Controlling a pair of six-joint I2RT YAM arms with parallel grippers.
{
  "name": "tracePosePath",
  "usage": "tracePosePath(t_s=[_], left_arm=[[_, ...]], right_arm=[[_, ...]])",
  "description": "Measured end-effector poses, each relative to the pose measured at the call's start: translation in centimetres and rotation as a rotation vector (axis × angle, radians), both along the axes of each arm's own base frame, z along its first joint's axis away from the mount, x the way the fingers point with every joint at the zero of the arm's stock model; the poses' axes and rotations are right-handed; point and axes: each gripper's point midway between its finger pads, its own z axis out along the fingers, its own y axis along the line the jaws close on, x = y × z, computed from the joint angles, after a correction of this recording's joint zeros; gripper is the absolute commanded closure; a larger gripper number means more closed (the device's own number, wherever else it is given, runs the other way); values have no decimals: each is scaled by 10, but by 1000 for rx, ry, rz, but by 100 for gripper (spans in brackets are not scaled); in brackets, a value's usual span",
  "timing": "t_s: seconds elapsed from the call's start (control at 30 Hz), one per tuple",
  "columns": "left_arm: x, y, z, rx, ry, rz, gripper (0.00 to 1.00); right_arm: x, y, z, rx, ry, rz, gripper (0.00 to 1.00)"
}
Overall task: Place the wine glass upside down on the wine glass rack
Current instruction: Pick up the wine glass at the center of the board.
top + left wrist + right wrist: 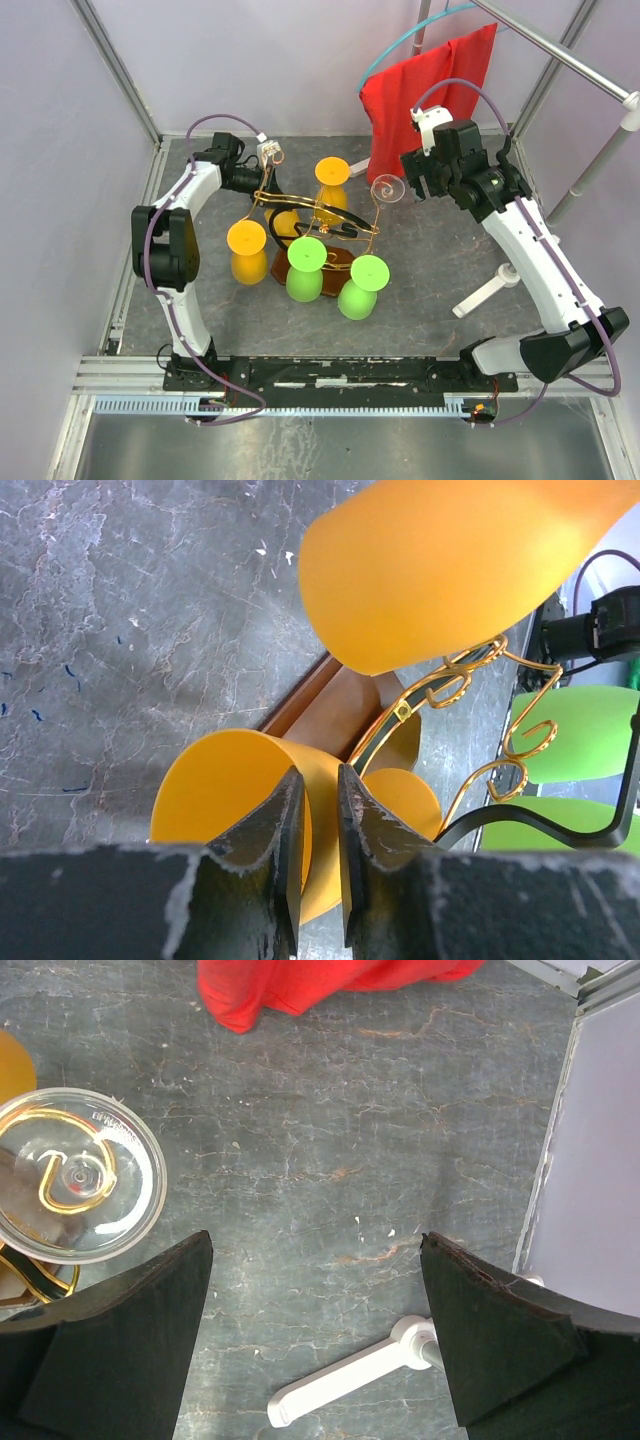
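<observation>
**Ana:** Is the wine glass (75,1175) on the rack (318,222) yet?

**Ben:** I think so. It is the see-through one, at 2 o'clock from the middle of the rack. Its round foot is up and its bowl points down. A gold wire curls round its stem.

**Ana:** So the job is done?

**Ben:** It looks almost done. The right gripper (315,1260) is near the glass. Its fingers are wide apart and nothing is between them. I guess what is left is to move that arm away without bumping the glass, and for the left gripper to let go of an orange glass.

**Ana:** And the other arm?

**Ben:** The left gripper (318,790) is at 11 o'clock, at the back of the rack. Its fingers (285,845) are close, with a thin gap. They pinch an orange glass.

**Ana:** What else is around?

**Ben:** An orange glass (247,250) hangs at 9 o'clock and a green glass (305,268) at 6 o'clock. There are two more orange ones and one more green one too. A red cloth (430,95) hangs at 1 o'clock, far back. A white stick (490,290) lies on the table (420,320) at 4 o'clock.

**Ana:** Is anything in the way?

**Ben:** The wires and orange glasses crowd the left gripper. The right one has open floor behind it.
</observation>
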Motion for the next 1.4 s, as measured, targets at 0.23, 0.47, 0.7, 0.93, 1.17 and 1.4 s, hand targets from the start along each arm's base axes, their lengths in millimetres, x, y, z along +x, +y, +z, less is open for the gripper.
tracePosePath(t_s=[0.23, 0.47, 0.7, 0.93, 1.17, 1.4], left_arm=[[-7, -5, 8, -64, 10, -28, 97], [-20, -8, 11, -132, 41, -54, 97], [-24, -10, 14, -155, 52, -65, 97], [-27, -11, 19, -165, 64, -58, 97], [-41, -13, 23, -194, 45, -10, 97], [-38, -18, 24, -235, 53, 32, 97]], right_arm=[[-2, -1, -3, -12, 6, 6, 7], [-2, -3, -3, -22, 6, 10, 7], [0, -5, -5, -31, 11, 8, 7], [1, -7, -6, -38, 14, 7, 7], [3, -7, -5, -36, 8, 6, 7], [3, -7, -6, -35, 11, 4, 7]])
